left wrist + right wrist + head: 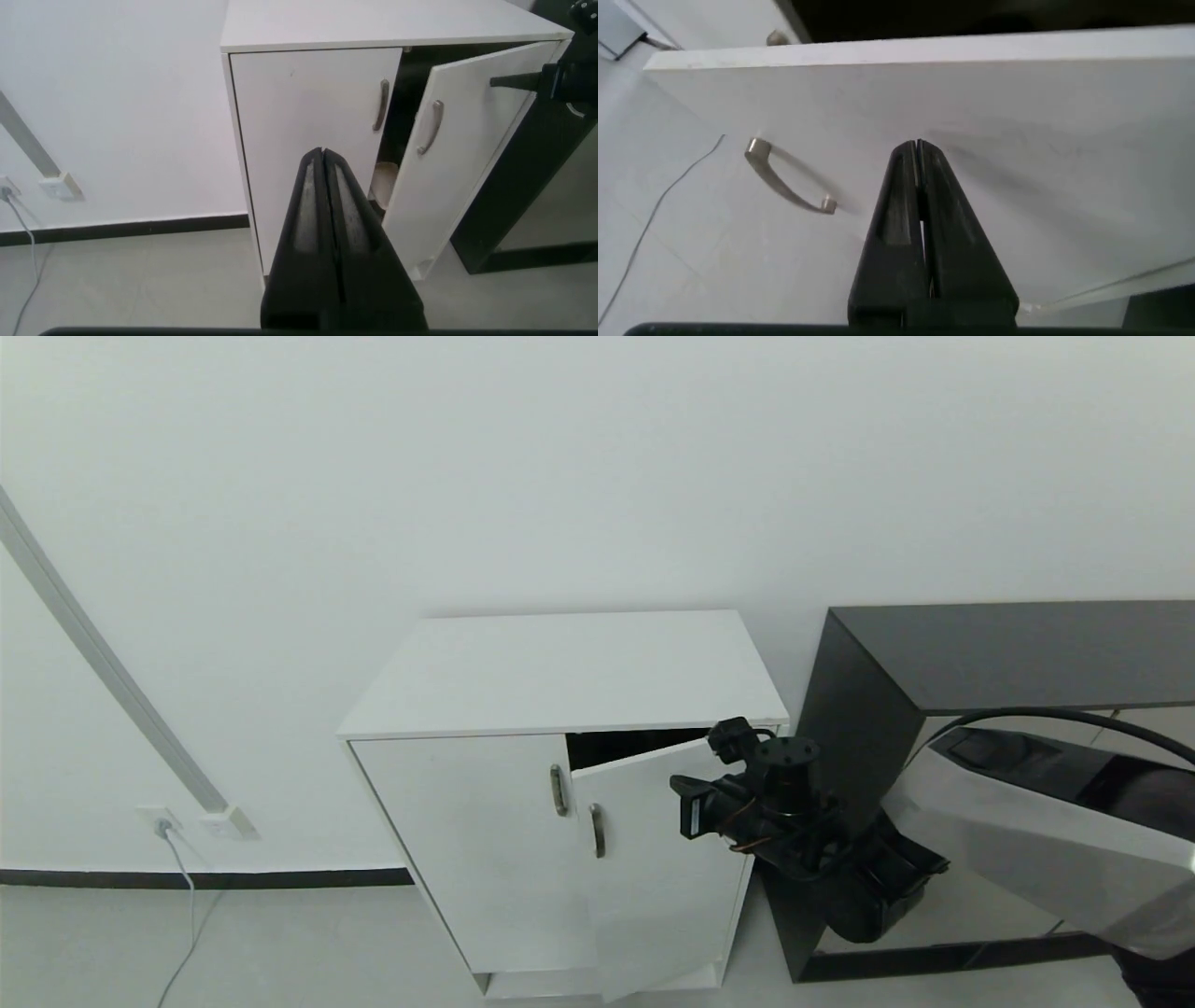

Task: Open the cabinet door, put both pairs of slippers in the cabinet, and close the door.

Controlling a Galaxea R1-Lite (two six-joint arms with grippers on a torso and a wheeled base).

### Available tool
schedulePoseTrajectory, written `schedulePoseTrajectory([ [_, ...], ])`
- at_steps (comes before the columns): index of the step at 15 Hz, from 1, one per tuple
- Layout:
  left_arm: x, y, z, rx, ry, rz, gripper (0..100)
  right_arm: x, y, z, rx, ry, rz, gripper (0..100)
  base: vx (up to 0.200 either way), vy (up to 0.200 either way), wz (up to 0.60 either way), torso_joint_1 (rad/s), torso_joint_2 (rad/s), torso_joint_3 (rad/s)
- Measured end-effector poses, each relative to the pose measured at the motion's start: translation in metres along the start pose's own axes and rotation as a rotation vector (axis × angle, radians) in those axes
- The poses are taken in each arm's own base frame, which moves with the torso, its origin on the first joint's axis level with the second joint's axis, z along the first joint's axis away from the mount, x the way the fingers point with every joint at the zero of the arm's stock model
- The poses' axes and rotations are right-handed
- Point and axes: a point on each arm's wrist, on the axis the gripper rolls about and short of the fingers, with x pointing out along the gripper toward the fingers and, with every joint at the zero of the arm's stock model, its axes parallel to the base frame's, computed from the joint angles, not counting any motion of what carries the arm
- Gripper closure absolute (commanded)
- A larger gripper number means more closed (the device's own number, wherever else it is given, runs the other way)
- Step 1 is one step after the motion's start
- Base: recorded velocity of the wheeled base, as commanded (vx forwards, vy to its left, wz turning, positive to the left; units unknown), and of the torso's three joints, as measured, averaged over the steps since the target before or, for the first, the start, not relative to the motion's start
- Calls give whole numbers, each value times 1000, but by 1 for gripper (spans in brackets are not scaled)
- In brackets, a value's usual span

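Right gripper [918, 149]: jaws closed, fingers pressed together, nothing held. The tips point at the outer face of the right door [653, 859] of the cabinet [569, 667], high on the panel and toward its hinge side. Cannot tell whether they touch it. The right door's handle [789, 177] lies off to the side of the fingers, nearer the door's free edge.

Left gripper [322, 154]: jaws closed, pads meeting along their length, nothing held. It hangs in front of the cabinet, well apart from it, pointing at the left door [467, 840].

Cabinet: white, 2 doors, standing on the floor against the wall. The left door is flush and shut, its handle [558, 791] at its inner edge. The right door is ajar, its free edge swung out toward the robot, with a dark gap showing above it and between the 2 doors. Low in that gap sits a pale rounded object [383, 177]; cannot tell what it is.

A dark table [1008, 653] stands just beside the cabinet's right side. Well to the cabinet's left, a wall socket [157, 819] with a grey cable [191, 905] running down to the floor, and a slanted wall duct [93, 653].
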Motion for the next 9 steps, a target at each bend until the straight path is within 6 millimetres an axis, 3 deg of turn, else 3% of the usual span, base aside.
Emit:
schedulePoseTrajectory([
  [9, 0, 0, 0, 0, -1, -1, 100, 21, -17, 3, 7, -5, -35, 100, 0, 0, 0, 0, 0, 0],
])
